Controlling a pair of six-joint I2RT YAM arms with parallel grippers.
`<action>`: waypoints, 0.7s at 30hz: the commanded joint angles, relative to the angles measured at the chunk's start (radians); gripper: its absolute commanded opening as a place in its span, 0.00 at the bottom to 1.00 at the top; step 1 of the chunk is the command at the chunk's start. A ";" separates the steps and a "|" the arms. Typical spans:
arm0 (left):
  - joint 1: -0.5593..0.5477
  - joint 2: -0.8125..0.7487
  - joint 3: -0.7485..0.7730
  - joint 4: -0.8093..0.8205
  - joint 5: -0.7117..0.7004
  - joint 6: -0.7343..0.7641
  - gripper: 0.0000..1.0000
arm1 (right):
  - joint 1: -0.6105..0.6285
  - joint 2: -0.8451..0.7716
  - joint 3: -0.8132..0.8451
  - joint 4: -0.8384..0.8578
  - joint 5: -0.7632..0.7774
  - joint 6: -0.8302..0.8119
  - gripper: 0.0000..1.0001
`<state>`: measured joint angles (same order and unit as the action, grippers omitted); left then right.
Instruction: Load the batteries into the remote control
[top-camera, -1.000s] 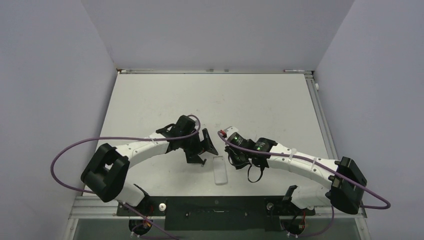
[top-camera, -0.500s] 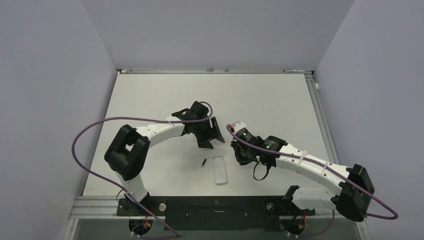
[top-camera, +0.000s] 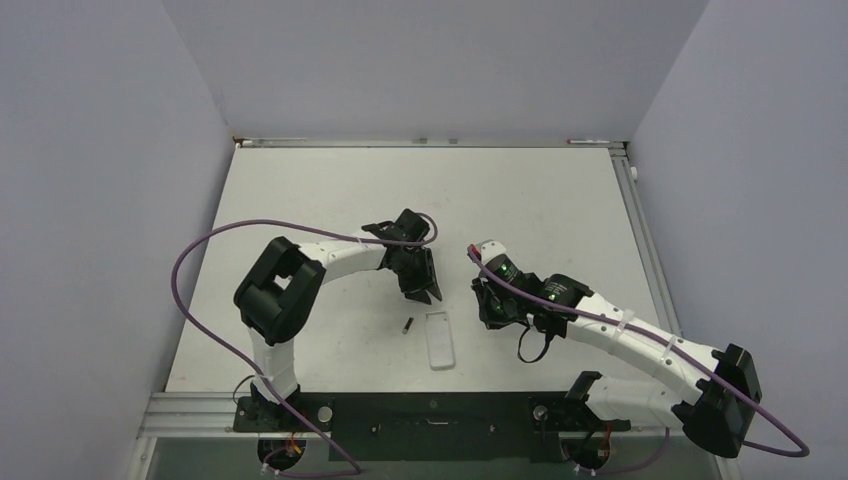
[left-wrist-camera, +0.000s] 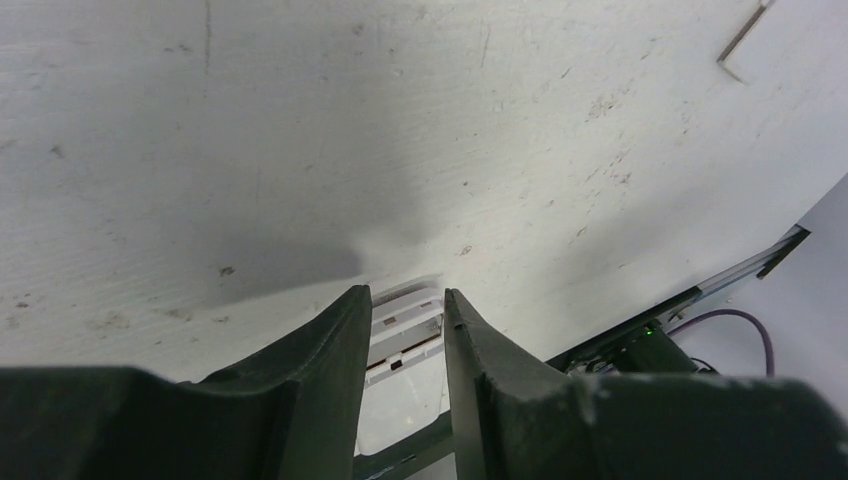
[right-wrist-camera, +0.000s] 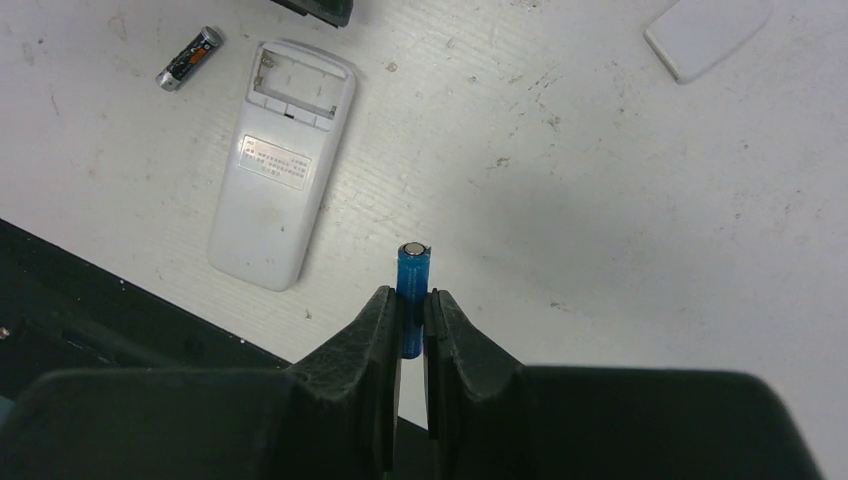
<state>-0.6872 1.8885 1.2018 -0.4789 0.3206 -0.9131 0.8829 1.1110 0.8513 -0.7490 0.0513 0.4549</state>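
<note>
The remote control lies back-up on the table, with its empty battery compartment uncovered. In the top view the remote control is near the front edge. A dark battery lies loose just left of it, the same dark battery showing from above. My right gripper is shut on a blue battery, held upright to the right of the remote. My left gripper hovers just behind the remote, jaws a narrow gap apart with nothing between them. The remote shows through that gap.
A small loose white cover piece lies on the table beyond the right gripper. The black mounting rail runs along the near table edge, close to the remote. The left arm's purple cable loops out to the left.
My left gripper pulled back from the near edge and its jaws narrowed. The dark battery now lies uncovered on the table. The right arm shifted slightly right, still holding the blue battery.
</note>
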 joint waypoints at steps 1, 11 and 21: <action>-0.027 0.031 0.052 -0.042 -0.008 0.060 0.26 | -0.009 -0.036 -0.001 0.011 -0.013 -0.002 0.08; -0.061 0.056 0.063 -0.070 0.016 0.124 0.10 | -0.009 -0.019 0.034 -0.002 -0.043 -0.071 0.08; -0.097 0.066 0.064 -0.042 0.059 0.157 0.06 | -0.010 -0.033 0.060 0.045 -0.165 -0.129 0.09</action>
<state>-0.7727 1.9411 1.2297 -0.5335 0.3393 -0.7906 0.8776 1.0931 0.8547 -0.7486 -0.0647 0.3626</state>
